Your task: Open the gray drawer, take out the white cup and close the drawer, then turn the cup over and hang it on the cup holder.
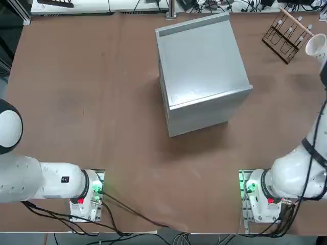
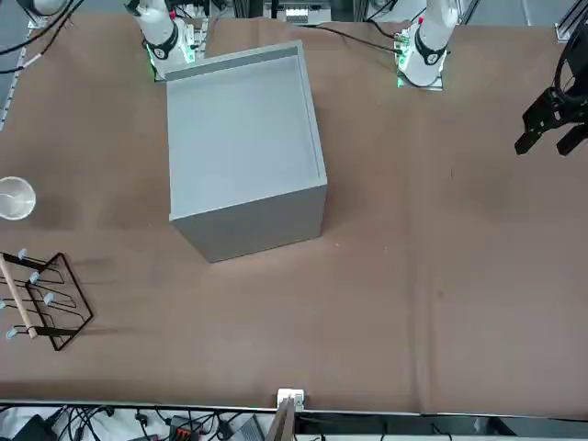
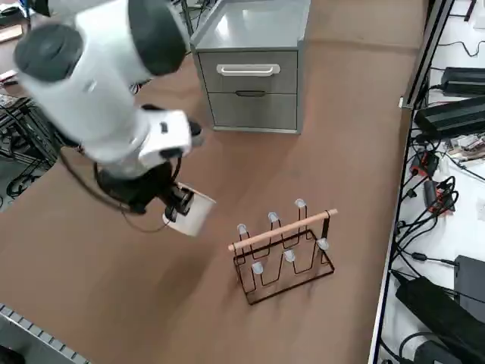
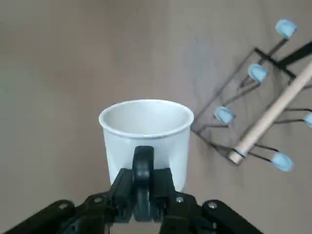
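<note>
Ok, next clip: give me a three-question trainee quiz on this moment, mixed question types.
1. True or false: the gray drawer is pulled out.
2. What does the right gripper hold?
A. nothing
B. the white cup
C. a rod of the cup holder
3. In a few words: is any cup hanging on the cup holder?

Key:
1. False. In the right side view the drawer fronts sit flush with the cabinet.
2. B. The wrist view shows the fingers shut on the cup's wall, its open mouth facing up, beside the holder.
3. No, its pegs are all bare.
</note>
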Controlling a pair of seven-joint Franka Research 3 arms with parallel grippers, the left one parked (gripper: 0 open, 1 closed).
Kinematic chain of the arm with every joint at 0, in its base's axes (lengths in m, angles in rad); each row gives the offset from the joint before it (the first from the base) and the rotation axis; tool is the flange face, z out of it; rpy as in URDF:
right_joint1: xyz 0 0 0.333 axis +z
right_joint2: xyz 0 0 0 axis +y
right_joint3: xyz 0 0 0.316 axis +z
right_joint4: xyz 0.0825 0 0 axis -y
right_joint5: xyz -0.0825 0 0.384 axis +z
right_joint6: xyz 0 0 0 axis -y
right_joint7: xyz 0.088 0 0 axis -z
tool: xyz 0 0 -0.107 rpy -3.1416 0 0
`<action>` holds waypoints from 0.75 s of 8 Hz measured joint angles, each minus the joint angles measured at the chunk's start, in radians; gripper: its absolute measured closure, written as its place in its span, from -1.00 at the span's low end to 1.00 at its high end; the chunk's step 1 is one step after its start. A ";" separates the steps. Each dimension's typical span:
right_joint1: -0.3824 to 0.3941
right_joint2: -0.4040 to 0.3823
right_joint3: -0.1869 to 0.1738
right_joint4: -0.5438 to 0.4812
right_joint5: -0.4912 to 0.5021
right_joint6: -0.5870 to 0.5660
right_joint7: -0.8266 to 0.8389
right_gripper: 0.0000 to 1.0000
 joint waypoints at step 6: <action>0.558 0.010 -0.179 -0.123 -0.532 0.154 0.465 0.61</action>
